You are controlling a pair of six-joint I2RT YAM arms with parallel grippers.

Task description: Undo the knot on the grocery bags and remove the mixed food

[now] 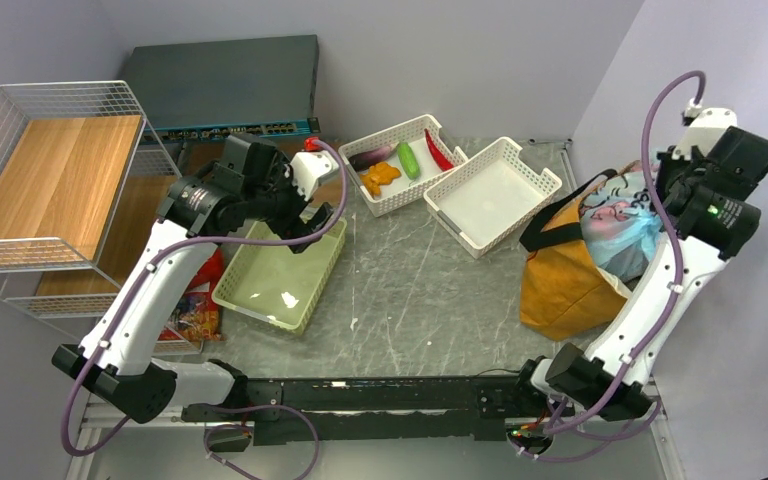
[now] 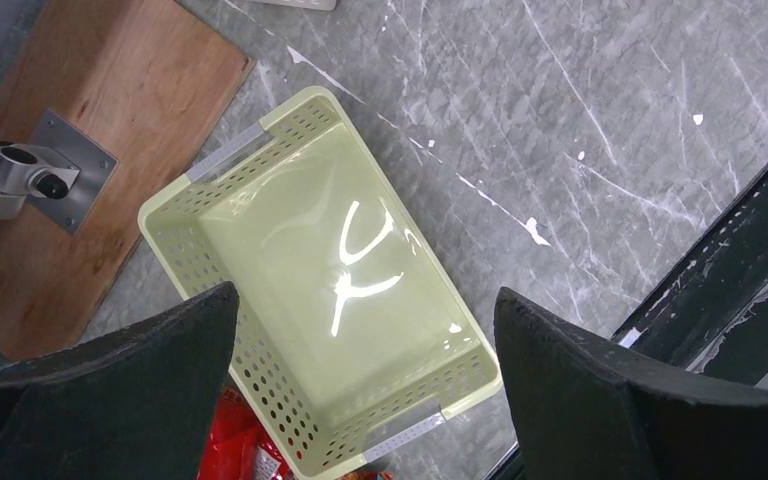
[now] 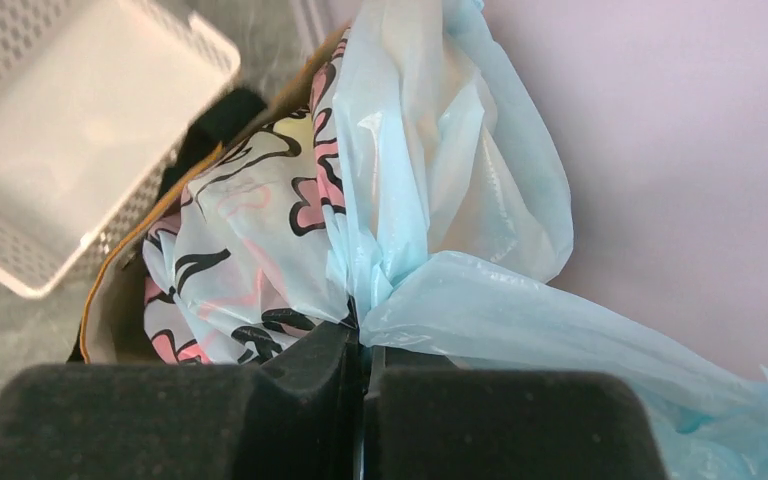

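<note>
A light-blue plastic bag [image 1: 622, 232] with black and pink print sits inside the mustard-brown tote [image 1: 563, 288] at the right wall. In the right wrist view the bag [image 3: 430, 150] gathers into a twisted neck [image 3: 372, 275] that runs straight into my right gripper [image 3: 365, 352], which is shut on the plastic. The tote rim [image 3: 100, 300] shows at the left. My left gripper [image 2: 365, 295] hangs open and empty above a pale green basket [image 2: 260, 150]. A green cucumber [image 1: 409, 160] and an orange ginger-like root [image 1: 379, 178] lie in a white basket [image 1: 390, 200]. A red snack pack [image 1: 196, 310] lies left of the green basket [image 1: 260, 300].
A second white basket [image 1: 488, 196], with nothing in it, stands beside the tote. A purple eggplant [image 1: 371, 156] and a red chili [image 1: 438, 150] share the food basket. A wire shelf with wooden boards [image 1: 50, 175] stands at the left, with a dark box [image 1: 225, 85] behind.
</note>
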